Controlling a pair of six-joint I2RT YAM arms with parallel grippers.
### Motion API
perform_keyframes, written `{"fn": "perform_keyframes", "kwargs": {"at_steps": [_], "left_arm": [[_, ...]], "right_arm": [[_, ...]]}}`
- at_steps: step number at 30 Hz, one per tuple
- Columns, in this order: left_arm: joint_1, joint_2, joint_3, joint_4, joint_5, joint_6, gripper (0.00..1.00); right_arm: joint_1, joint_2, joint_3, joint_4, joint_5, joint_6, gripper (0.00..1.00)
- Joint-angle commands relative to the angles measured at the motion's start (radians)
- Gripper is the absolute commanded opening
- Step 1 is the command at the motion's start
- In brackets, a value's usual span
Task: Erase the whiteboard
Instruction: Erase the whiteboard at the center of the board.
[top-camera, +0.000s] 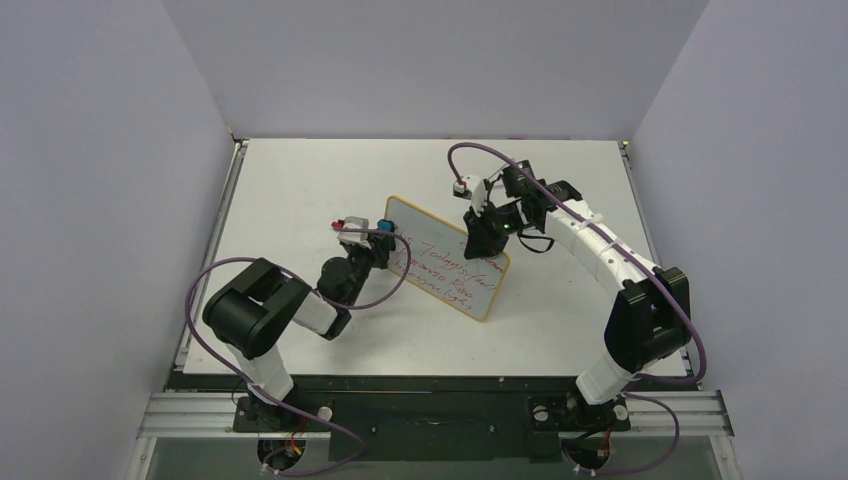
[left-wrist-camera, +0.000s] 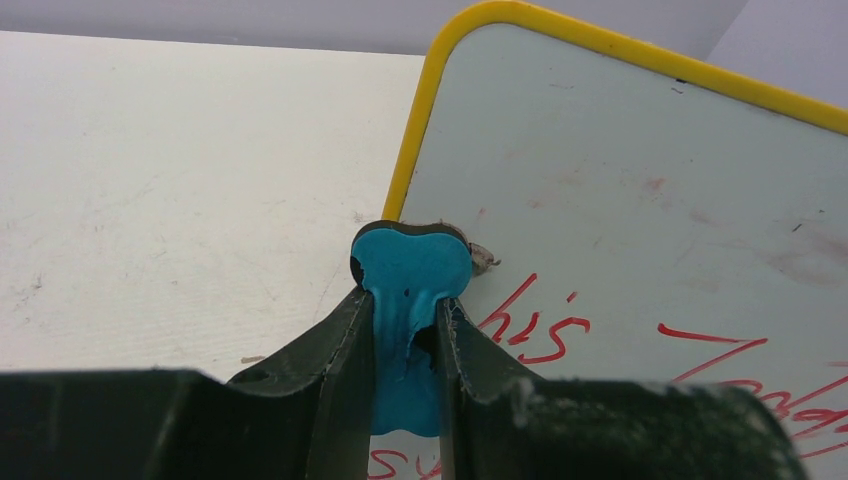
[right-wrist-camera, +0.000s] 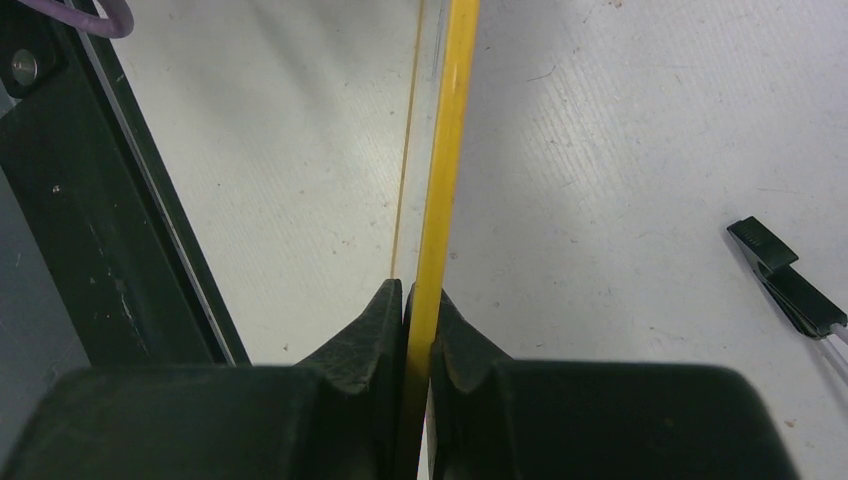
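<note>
The whiteboard (top-camera: 445, 262) has a yellow frame and is held up slantwise over mid-table, with red handwriting (left-wrist-camera: 530, 325) on its lower part. Its upper part (left-wrist-camera: 620, 170) shows only faint smears. My left gripper (top-camera: 383, 240) is shut on a blue-and-black eraser (left-wrist-camera: 410, 262), which presses on the board just inside its left frame edge, above the first red words. My right gripper (right-wrist-camera: 418, 295) is shut on the board's yellow edge (right-wrist-camera: 445, 150), and in the top view this gripper (top-camera: 487, 238) sits at the board's far right side.
A small black clip (right-wrist-camera: 785, 280) lies on the white table to the right of the held edge. Grey walls close the table (top-camera: 300, 180) in on three sides. A metal rail (top-camera: 440, 410) runs along the near edge by the arm bases.
</note>
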Motion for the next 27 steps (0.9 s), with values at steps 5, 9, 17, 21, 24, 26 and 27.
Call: {"fn": "perform_keyframes", "kwargs": {"at_steps": [5, 9, 17, 21, 24, 26, 27], "left_arm": [[-0.060, -0.046, 0.098, -0.198, 0.091, 0.020, 0.00], [-0.079, -0.012, 0.067, -0.167, 0.083, 0.009, 0.00], [-0.066, 0.011, 0.012, -0.116, 0.036, -0.017, 0.00], [0.011, -0.050, 0.008, -0.154, 0.039, -0.029, 0.00], [0.030, -0.101, 0.039, -0.205, 0.067, -0.017, 0.00], [0.032, -0.110, 0.065, -0.228, 0.096, -0.011, 0.00], [0.029, -0.109, 0.072, -0.231, 0.117, -0.011, 0.00]], "right_arm": [[0.039, 0.045, -0.026, -0.078, 0.031, -0.119, 0.00], [0.041, 0.047, -0.026, -0.081, 0.029, -0.123, 0.00], [0.045, 0.053, -0.023, -0.094, 0.031, -0.135, 0.00], [0.063, 0.059, -0.021, -0.100, 0.028, -0.139, 0.00], [0.073, 0.065, -0.017, -0.108, 0.028, -0.146, 0.00], [0.080, 0.068, -0.013, -0.112, 0.027, -0.148, 0.00], [0.081, 0.068, -0.012, -0.112, 0.028, -0.148, 0.00]]}}
